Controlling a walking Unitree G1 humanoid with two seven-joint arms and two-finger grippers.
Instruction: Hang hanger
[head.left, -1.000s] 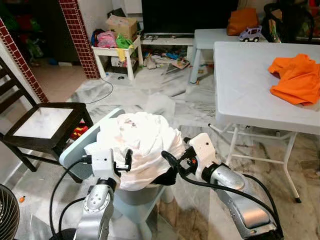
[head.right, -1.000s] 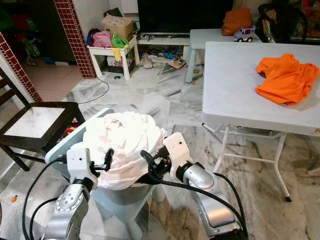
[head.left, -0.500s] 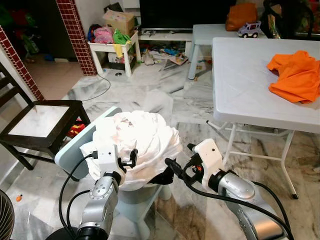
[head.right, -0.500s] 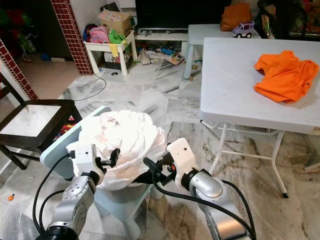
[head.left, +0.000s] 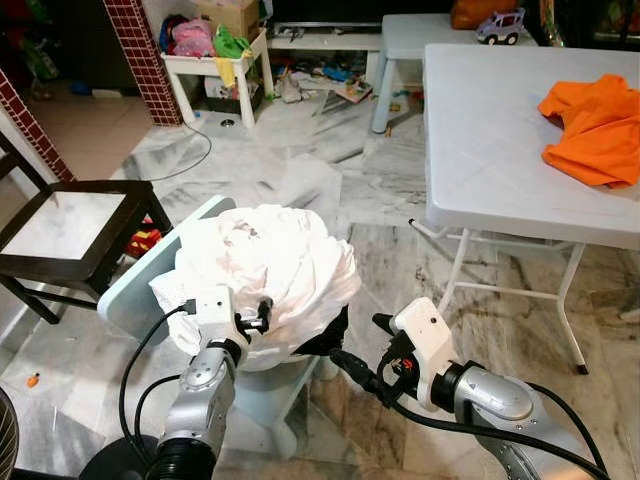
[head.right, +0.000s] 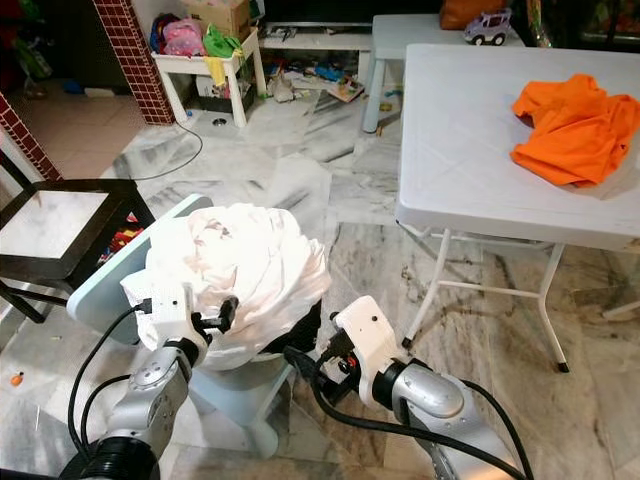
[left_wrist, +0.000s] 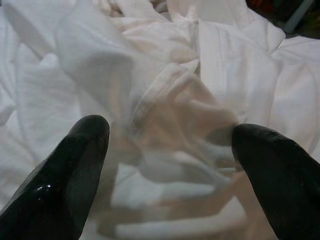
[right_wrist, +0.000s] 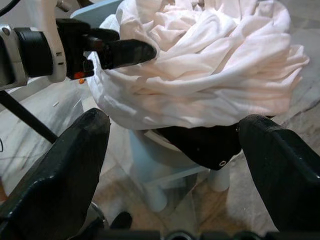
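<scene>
Pincers, two (head.left: 262, 312) (head.left: 362, 352), one cloth heap (head.left: 265, 265)

small pale blue chair (head.left: 150, 285) carrying a heaped white cloth (head.left: 265, 265), white folding table (head.left: 490, 150) bearing an orange garment (head.left: 595, 120)

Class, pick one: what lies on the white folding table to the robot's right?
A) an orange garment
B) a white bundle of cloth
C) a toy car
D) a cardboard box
A: the orange garment lies crumpled on the white folding table, while the white cloth bundle sits on the small light-blue chair before the robot.
</scene>
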